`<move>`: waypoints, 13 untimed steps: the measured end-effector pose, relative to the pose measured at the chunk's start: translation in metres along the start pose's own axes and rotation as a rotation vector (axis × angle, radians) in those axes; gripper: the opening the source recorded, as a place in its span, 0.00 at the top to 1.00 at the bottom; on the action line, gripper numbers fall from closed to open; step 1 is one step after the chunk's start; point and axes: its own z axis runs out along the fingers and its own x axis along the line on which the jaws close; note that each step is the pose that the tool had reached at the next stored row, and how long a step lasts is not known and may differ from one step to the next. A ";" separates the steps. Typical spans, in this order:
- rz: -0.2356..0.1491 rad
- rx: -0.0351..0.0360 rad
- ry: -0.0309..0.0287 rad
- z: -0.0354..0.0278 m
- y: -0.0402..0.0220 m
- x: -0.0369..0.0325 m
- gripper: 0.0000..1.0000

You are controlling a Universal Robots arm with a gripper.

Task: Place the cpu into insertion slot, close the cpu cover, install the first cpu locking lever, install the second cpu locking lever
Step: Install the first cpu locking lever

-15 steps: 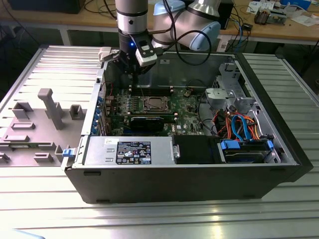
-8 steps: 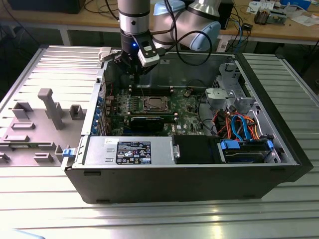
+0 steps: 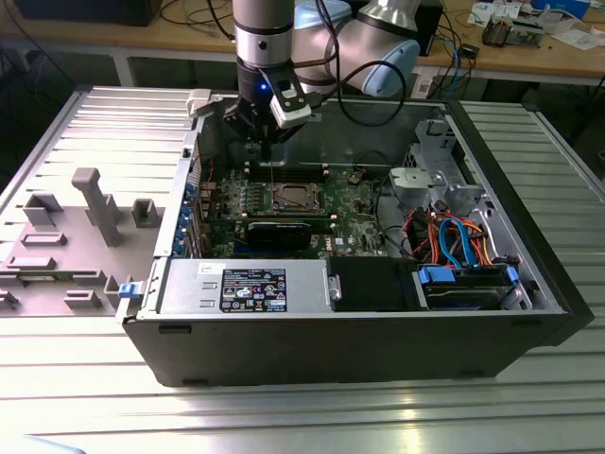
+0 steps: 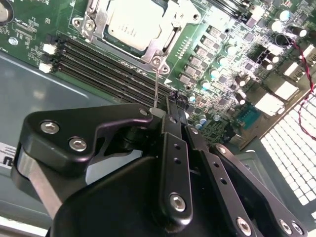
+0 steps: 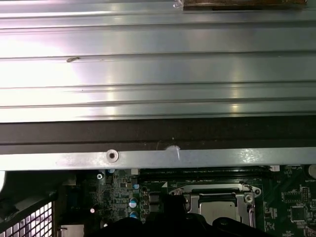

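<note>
Fingers of my black hand (image 4: 157, 112) are pinching shut on a thin silver wire locking lever (image 4: 156, 84), holding it upright beside the socket. The silvery-tan square cpu (image 4: 134, 22) is sitting in the silver-rimmed insertion slot (image 3: 292, 198) (framed by the silver metal cpu cover (image 4: 170, 37), apparently lying closed), so the lever is reachable.

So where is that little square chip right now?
The chip sits in its socket in the middle of the green board, inside the open computer case. In the exterior view, the tool hangs just above and behind it.

Bright overhead light glares off ribbed table (image 5: 158, 74)
</note>
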 end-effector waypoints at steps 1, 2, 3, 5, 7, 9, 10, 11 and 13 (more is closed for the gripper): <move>0.000 -0.0001 0.0001 0.0002 0.0000 -0.0009 0.89; 0.000 -0.0001 0.0004 0.0005 0.0000 -0.0025 0.89; 0.000 -0.0001 0.0007 0.0007 -0.0001 -0.0033 0.89; 0.000 0.0002 0.0011 0.0010 -0.0003 -0.0042 0.89; 0.000 0.0000 0.0016 0.0016 -0.0009 -0.0062 0.89; 0.000 0.0000 0.0024 0.0020 -0.0012 -0.0084 0.89; 0.000 0.0000 0.0027 0.0021 -0.0013 -0.0090 0.89; 0.000 0.0002 0.0029 0.0022 -0.0014 -0.0092 0.89; 0.000 0.0011 0.0029 0.0023 -0.0015 -0.0093 0.89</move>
